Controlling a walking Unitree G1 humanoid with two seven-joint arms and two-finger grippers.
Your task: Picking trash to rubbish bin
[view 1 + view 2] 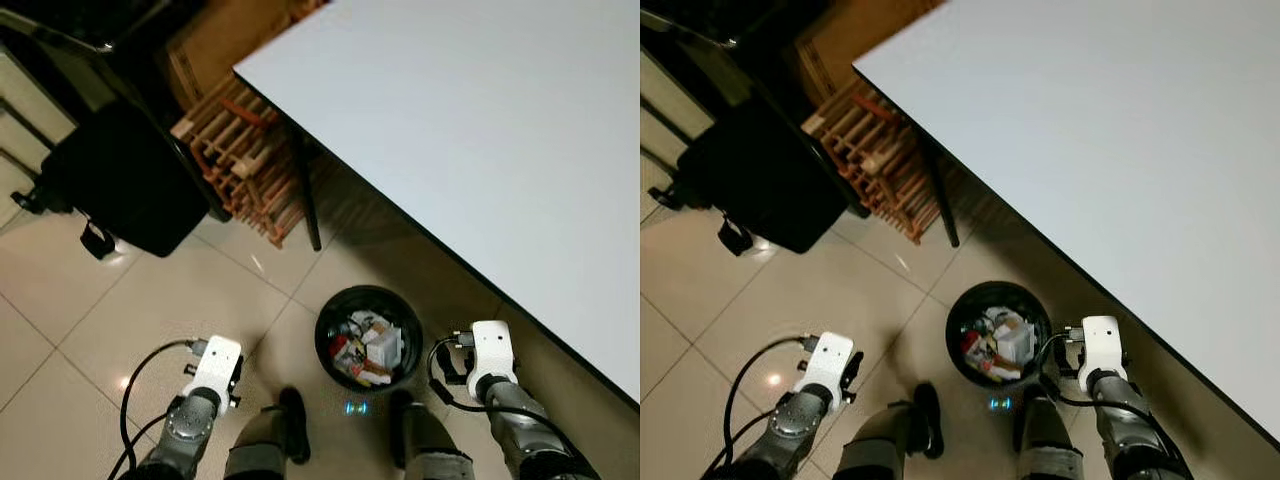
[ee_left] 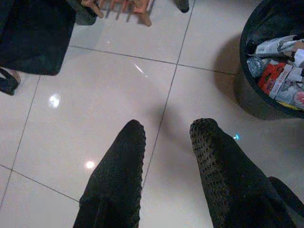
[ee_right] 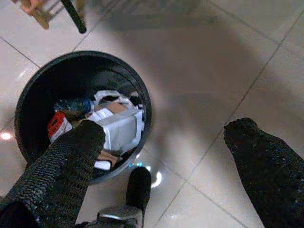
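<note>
Black bin (image 3: 28, 99) w/ trash just beside right end effector (image 3: 164, 152), spread wide, empty

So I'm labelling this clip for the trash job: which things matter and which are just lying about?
Job: rubbish bin, trash inside it, left gripper and right gripper, both open.
Lying about: white table, black bag, wooden rack.

Glossy floor tiles (image 2: 95, 118); matt white tabletop (image 1: 480, 130); wooden rack (image 1: 240, 150).

No legible text on the trash (image 3: 118, 128) in the bin (image 3: 28, 95), print too blurred.
</note>
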